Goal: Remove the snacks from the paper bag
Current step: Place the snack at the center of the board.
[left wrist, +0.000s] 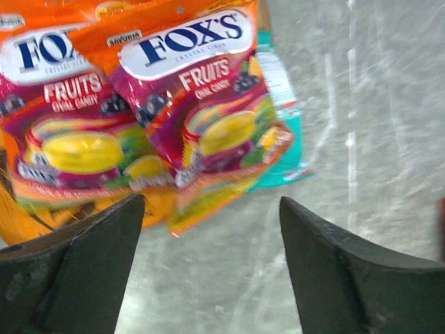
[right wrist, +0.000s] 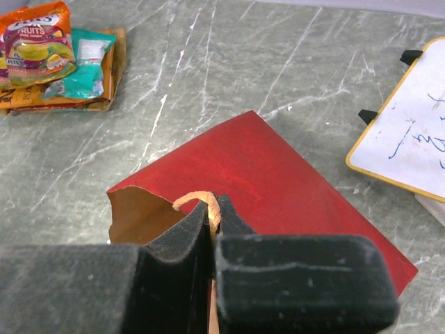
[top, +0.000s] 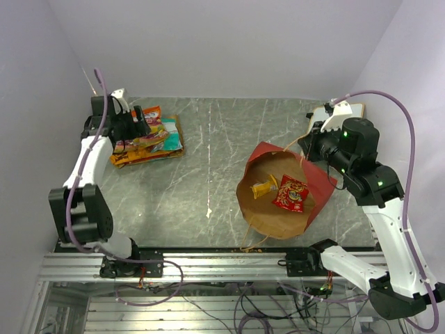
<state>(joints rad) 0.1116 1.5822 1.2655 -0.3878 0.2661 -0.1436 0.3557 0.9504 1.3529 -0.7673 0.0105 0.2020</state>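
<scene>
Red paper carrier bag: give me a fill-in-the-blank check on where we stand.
The red paper carrier bag holds ____ snacks: a yellow packet and a red packet.
The right gripper is shut on the bag's twisted tan ____.
The left gripper hangs ____ above the orange Fox's candy packets.
Missing: two; handle; open.

Left arm (top: pixel 87 163) and right arm (top: pixel 389 223): white links, black joints. A lilac cable (top: pixel 104 90) trails behind each pincer. Left pincer (left wrist: pixel 210 205): dark wedge fingers (left wrist: pixel 90 271). Right pincer (right wrist: pixel 214 216): black blocky fingers (right wrist: pixel 299 278), textured pads. Green lights (top: pixel 345 132) just behind it.
</scene>
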